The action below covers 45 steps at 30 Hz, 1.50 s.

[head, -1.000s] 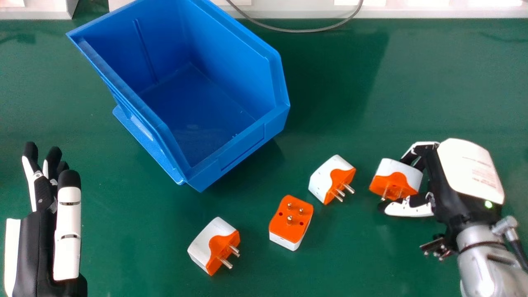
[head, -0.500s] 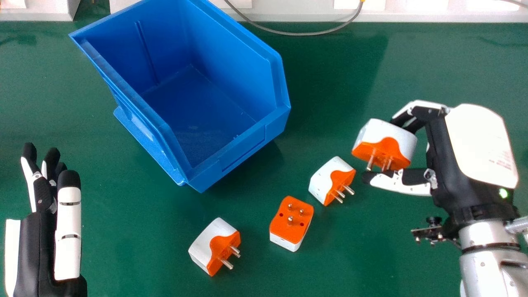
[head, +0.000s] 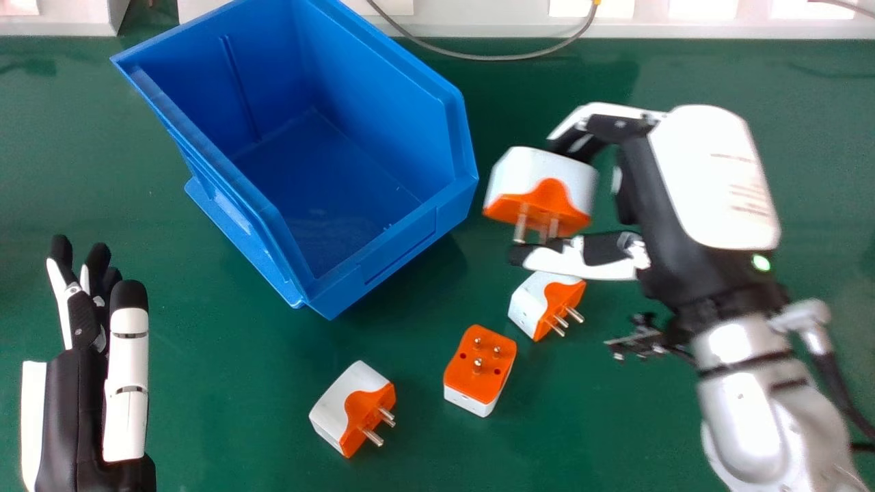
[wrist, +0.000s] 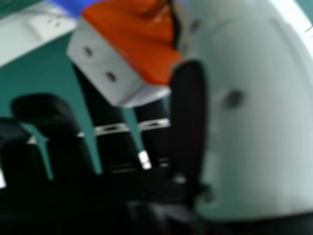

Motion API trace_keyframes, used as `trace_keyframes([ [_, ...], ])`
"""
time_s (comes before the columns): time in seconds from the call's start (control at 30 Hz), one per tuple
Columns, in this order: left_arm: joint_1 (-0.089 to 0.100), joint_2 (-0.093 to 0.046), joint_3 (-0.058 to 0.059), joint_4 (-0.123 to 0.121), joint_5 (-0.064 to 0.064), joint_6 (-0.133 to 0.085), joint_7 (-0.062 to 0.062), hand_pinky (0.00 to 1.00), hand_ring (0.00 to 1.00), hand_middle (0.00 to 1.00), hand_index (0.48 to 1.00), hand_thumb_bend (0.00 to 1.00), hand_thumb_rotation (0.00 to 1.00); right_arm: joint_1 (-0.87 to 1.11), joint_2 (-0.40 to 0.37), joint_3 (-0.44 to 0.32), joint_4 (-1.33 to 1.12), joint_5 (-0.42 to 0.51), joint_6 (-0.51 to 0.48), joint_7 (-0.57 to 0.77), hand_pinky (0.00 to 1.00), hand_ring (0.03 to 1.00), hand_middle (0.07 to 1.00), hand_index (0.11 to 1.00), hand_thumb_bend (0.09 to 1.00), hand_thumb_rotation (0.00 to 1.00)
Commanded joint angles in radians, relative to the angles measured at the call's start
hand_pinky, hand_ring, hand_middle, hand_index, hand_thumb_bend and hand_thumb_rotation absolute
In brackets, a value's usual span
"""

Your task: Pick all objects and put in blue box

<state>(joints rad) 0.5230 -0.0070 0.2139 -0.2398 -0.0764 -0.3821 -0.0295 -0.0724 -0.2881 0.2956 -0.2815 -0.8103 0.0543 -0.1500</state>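
My right hand (head: 711, 178) is at the right of the head view, fingers and thumb curled round a white and orange plug adapter (head: 540, 188), held above the table just right of the blue box (head: 437, 225). In the right hand view the held adapter (wrist: 115, 71) sits between the fingers and thumb of my right hand (wrist: 188, 112). Three more adapters lie on the table: one (head: 530, 304) partly under the thumb, one pins-up (head: 478, 365), one (head: 345, 410) nearer the front. My left hand (head: 75, 410) is at the left, its fingers straight.
The green table (head: 239, 383) spreads round the box and adapters. A pale ledge (head: 718, 20) runs along the far edge, with a grey cable (head: 478, 55) looping down onto the table behind the box.
My right hand has lifted the adapter off the table and carried it leftward and away from the front, toward the box. My left hand has shifted slightly right; the other adapters stay put.
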Motion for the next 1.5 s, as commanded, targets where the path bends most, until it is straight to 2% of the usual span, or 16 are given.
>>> trace_keyframes([
  [0.0,0.006,0.004,-0.002,-0.024,0.004,-0.015,0.0,1.0,1.0,1.0,1.0,0.42,0.91,-0.069,0.026,0.02,0.033,-0.018,-0.019,-0.007,0.09,0.125,0.188,0.469,0.491,0.14],
  [0.13,0.01,0.004,-0.003,-0.026,0.002,-0.017,-0.004,1.0,1.0,1.0,1.0,0.41,0.9,-0.179,0.078,0.066,0.177,-0.036,-0.028,-0.026,0.09,0.134,0.195,0.469,0.489,0.14],
  [0.33,0.016,0.004,-0.001,-0.027,0.017,-0.015,0.004,1.0,1.0,1.0,1.0,0.43,0.91,-0.373,0.152,0.118,0.434,-0.033,-0.048,-0.052,0.11,0.165,0.236,0.469,0.485,0.14],
  [0.4,0.021,0.005,-0.001,-0.029,0.017,-0.016,0.001,1.0,1.0,1.0,1.0,0.42,0.92,-0.428,0.166,0.135,0.506,-0.041,-0.056,-0.073,0.11,0.167,0.239,0.469,0.484,0.14],
  [0.57,0.033,0.004,-0.001,-0.038,0.007,-0.012,-0.003,1.0,1.0,1.0,1.0,0.44,0.92,-0.54,0.204,0.163,0.645,-0.038,-0.071,-0.112,0.14,0.204,0.286,0.473,0.486,0.14],
  [0.63,0.036,0.005,0.0,-0.04,0.012,-0.014,-0.001,1.0,1.0,1.0,1.0,0.44,0.91,-0.603,0.231,0.178,0.72,-0.046,-0.062,-0.138,0.13,0.194,0.284,0.473,0.489,0.14],
  [0.7,0.036,0.007,-0.001,-0.033,-0.007,-0.025,-0.014,1.0,1.0,1.0,1.0,0.43,0.91,-0.645,0.255,0.181,0.767,-0.028,-0.043,-0.119,0.11,0.17,0.263,0.471,0.489,0.14],
  [0.73,0.036,0.005,-0.001,-0.031,-0.003,-0.032,-0.013,1.0,1.0,1.0,1.0,0.42,0.9,-0.663,0.265,0.184,0.787,-0.024,-0.037,-0.116,0.11,0.168,0.265,0.472,0.488,0.14],
  [0.77,0.038,0.004,-0.001,-0.032,0.002,-0.034,-0.011,1.0,1.0,1.0,1.0,0.41,0.91,-0.68,0.273,0.185,0.806,-0.02,-0.037,-0.118,0.14,0.219,0.329,0.474,0.488,0.14],
  [0.83,0.04,0.002,0.0,-0.029,0.022,-0.043,-0.004,1.0,1.0,1.0,1.0,0.41,0.91,-0.732,0.297,0.192,0.861,-0.017,-0.027,-0.113,0.19,0.284,0.406,0.479,0.489,0.14],
  [0.9,0.041,0.001,0.001,-0.028,0.039,-0.048,0.004,1.0,1.0,1.0,1.0,0.42,0.92,-0.773,0.315,0.191,0.909,-0.005,-0.034,-0.115,0.19,0.283,0.41,0.48,0.49,0.14],
  [1.0,0.044,0.003,-0.004,-0.026,0.015,-0.051,-0.013,1.0,1.0,1.0,1.0,0.42,0.91,-0.832,0.336,0.194,0.977,0.004,-0.029,-0.101,0.17,0.257,0.408,0.51,0.504,0.04],
  [1.1,0.05,-0.001,-0.008,-0.032,0.009,-0.048,-0.018,1.0,1.0,1.0,1.0,0.4,0.9,-0.894,0.354,0.208,1.049,-0.003,-0.006,-0.089,0.18,0.274,0.422,0.523,0.51,0.01],
  [1.2,0.055,-0.006,-0.013,-0.039,0.018,-0.042,-0.013,1.0,1.0,1.0,1.0,0.41,0.89,-0.956,0.377,0.217,1.129,0.003,0.008,-0.086,0.17,0.254,0.412,0.524,0.51,0.0],
  [1.3,0.059,-0.01,-0.017,-0.04,0.035,-0.044,-0.004,1.0,1.0,1.0,1.0,0.42,0.9,-0.994,0.405,0.209,1.193,0.028,0.013,-0.098,0.13,0.207,0.458,0.492,0.517,0.0],
  [1.47,0.073,-0.017,-0.024,-0.046,0.032,-0.049,-0.004,1.0,1.0,1.0,1.0,0.43,0.91,-1.071,0.424,0.243,1.305,0.021,0.022,-0.06,0.14,0.215,0.47,0.486,0.52,0.0],
])
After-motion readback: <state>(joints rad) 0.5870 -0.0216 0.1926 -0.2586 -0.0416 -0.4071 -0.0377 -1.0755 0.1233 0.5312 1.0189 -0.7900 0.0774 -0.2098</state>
